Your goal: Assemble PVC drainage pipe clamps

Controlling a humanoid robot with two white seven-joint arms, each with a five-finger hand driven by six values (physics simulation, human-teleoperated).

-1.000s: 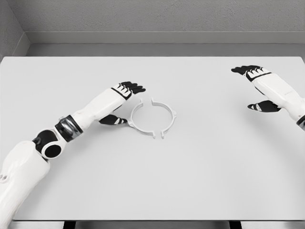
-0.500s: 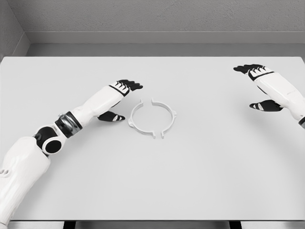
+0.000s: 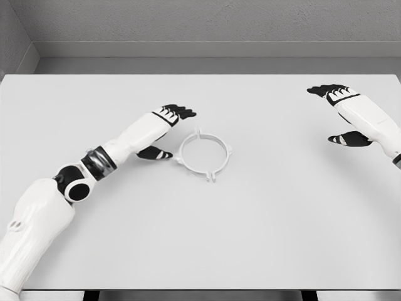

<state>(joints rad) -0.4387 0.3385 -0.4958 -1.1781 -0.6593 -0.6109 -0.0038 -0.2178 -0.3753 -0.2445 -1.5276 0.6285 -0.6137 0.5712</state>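
On the pale grey flat table [image 3: 200,238], the two thin white plastic half-ring clamp pieces [image 3: 203,153] lie together as one closed ring, tabs meeting at the far and near sides (the seams seem shut, though they are small to judge). The left hand [image 3: 166,128] sits just beside the ring's left edge, fingers spread, thumb near the rim, holding nothing. The right hand [image 3: 343,113] hovers well apart at the far right, fingers relaxed and empty.

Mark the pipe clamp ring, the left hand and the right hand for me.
pipe clamp ring [image 3: 220,150]: head view, right side of the band.
left hand [image 3: 168,130]: head view, middle of the hand.
right hand [image 3: 343,113]: head view, middle of the hand.
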